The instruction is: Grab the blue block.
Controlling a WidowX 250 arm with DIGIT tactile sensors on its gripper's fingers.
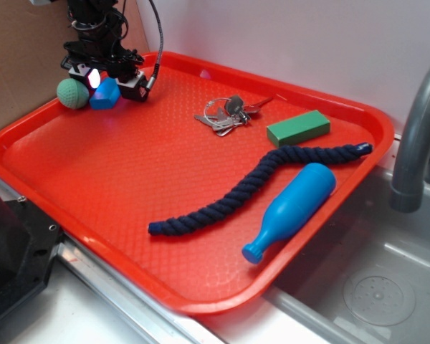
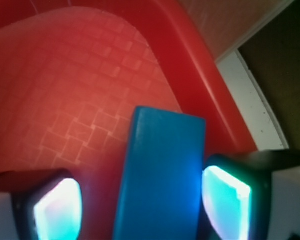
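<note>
Wrist view shows you the blue block [image 2: 162,175] lying between the spread fingers of the gripper [image 2: 140,202], the right pad [image 2: 226,200] just beside it, the left apart; nothing is clamped yet. It sits at the red tray [image 1: 201,287]'s far left corner beside the green ball [image 1: 72,93], and it looks light, rigid and smooth, so close squarely on its long flat sides.

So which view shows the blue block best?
The wrist view: the blue block fills the frame between the two lit pads, one touching. The exterior view shows it small, beside the green ball, partly under the gripper.
</note>
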